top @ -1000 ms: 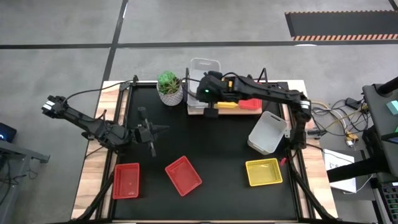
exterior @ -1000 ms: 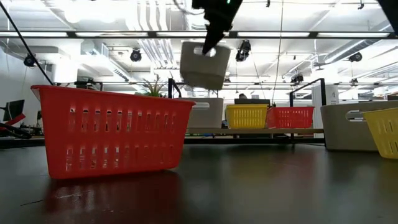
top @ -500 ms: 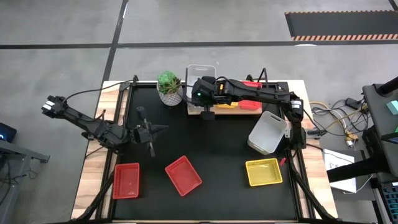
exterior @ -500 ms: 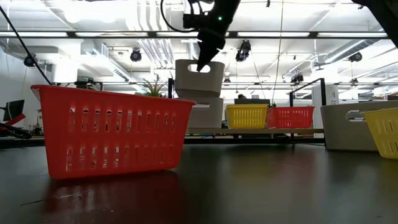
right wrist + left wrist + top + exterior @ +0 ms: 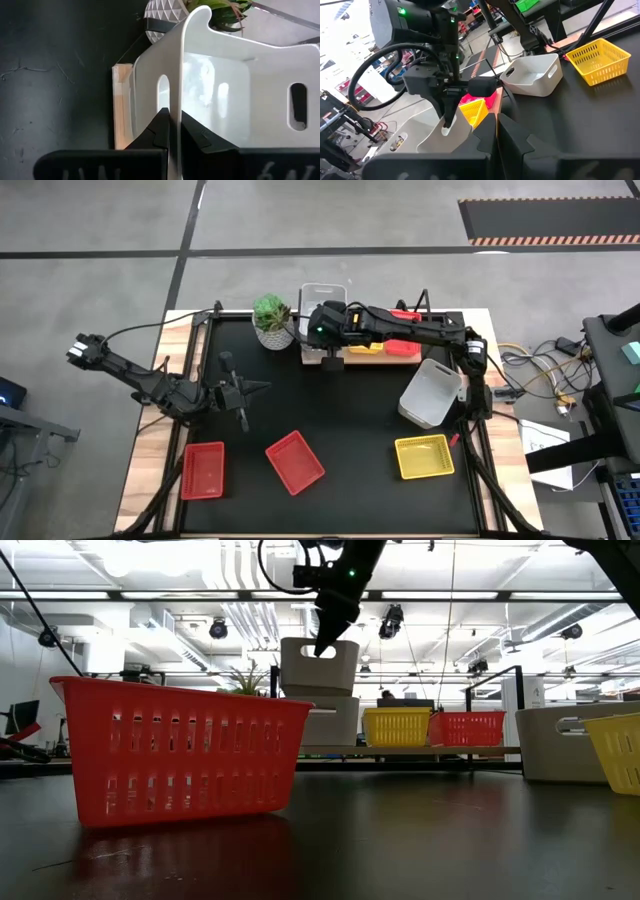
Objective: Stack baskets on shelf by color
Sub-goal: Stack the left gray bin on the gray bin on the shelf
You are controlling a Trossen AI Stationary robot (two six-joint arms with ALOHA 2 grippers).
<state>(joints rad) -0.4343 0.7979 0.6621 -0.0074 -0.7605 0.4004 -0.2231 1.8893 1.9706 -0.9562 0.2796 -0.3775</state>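
My right gripper (image 5: 324, 310) is at the shelf's (image 5: 412, 358) left end, shut on a white basket (image 5: 323, 292). In the low view this basket (image 5: 320, 665) sits level right on top of a second white basket (image 5: 332, 721) that stands on the shelf; whether they touch, I cannot tell. To the right on the shelf stand a yellow basket (image 5: 365, 348) and a red one (image 5: 404, 347). My left gripper (image 5: 243, 394) is shut on nothing above the mat's left side. My right gripper pinches the white basket's near end wall (image 5: 169, 95) beside its handle slot, with one finger (image 5: 160, 127) outside the wall and the other (image 5: 194, 132) inside. The fingers slant down from the right. The basket stays level, open side up.
On the black mat lie two red baskets (image 5: 203, 470) (image 5: 295, 461), a yellow basket (image 5: 424, 456) and a white basket (image 5: 431, 392). A white pot with a green plant (image 5: 272, 320) stands just left of the shelf. The mat's middle is bare.
My right gripper has sunk and gone a little toward the table's left with the white basket. The basket hung tilted a second ago and has come level just over the white basket on the shelf. It has kept still for the last half second.
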